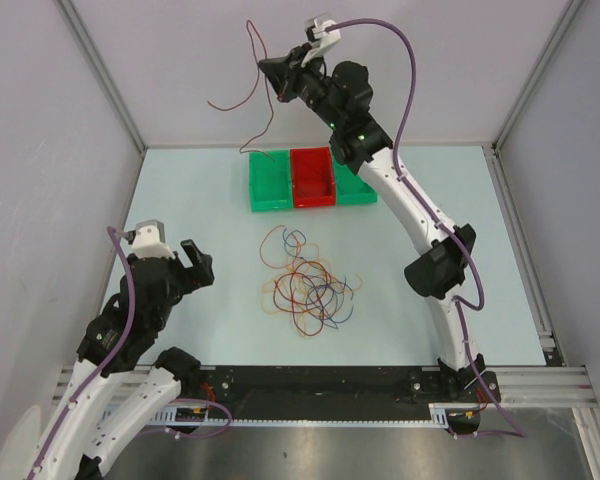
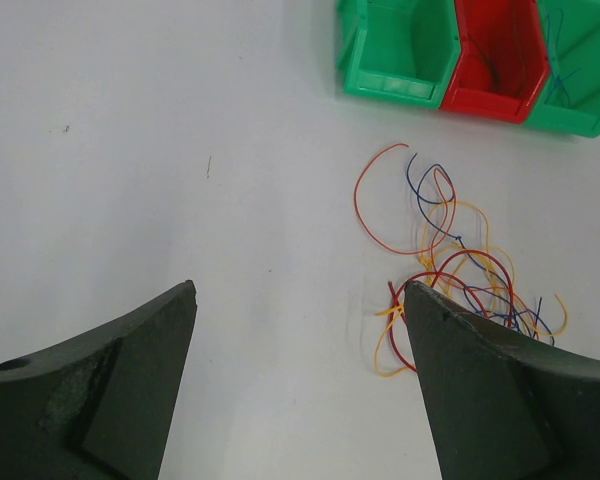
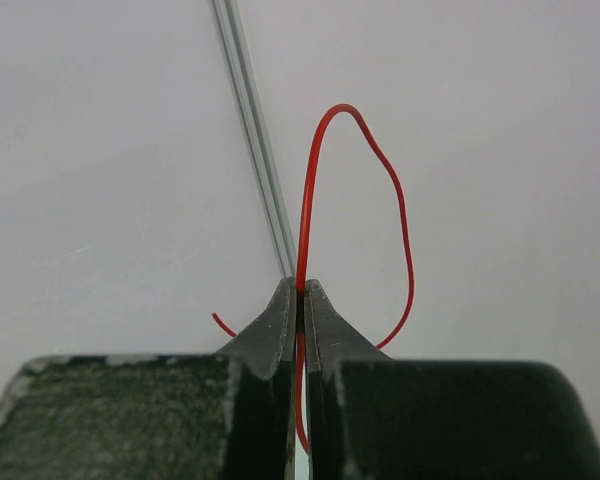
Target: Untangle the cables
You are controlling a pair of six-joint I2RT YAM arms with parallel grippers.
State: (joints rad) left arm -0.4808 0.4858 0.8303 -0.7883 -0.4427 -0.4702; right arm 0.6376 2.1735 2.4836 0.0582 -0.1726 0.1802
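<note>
Our right gripper (image 3: 300, 290) has its jaws pressed together on a single red wire (image 3: 307, 190). It holds the wire high, beyond the far edge of the table (image 1: 180, 200), near the back wall. The wire loops up out of the jaws, and its loose ends hang free in the air, touching nothing.

The rest of the cables (image 1: 308, 290) lie as one loose tangle of red, orange, yellow and blue loops at the middle of the table.

A row of three bins stands by the far edge: a red bin (image 1: 312, 178) between a left green bin (image 1: 270, 180) and a right green bin (image 1: 355, 185). We judge the step in hand to be dropping this wire into the red bin. To do it well, we should bring the right gripper back over that bin and lower it until the trailing ends sit inside the walls. Only then should the jaws part, or a springy end may drape over a green neighbour.

Our left gripper (image 1: 195, 262), jaws wide apart and holding nothing, hovers toward the near left corner, beside the tangle but apart from it.

Bare table lies between the bins and the tangle, and along the left and right edges. The enclosure walls stand close on three sides, so wide swings of the raised arm are the risk.
</note>
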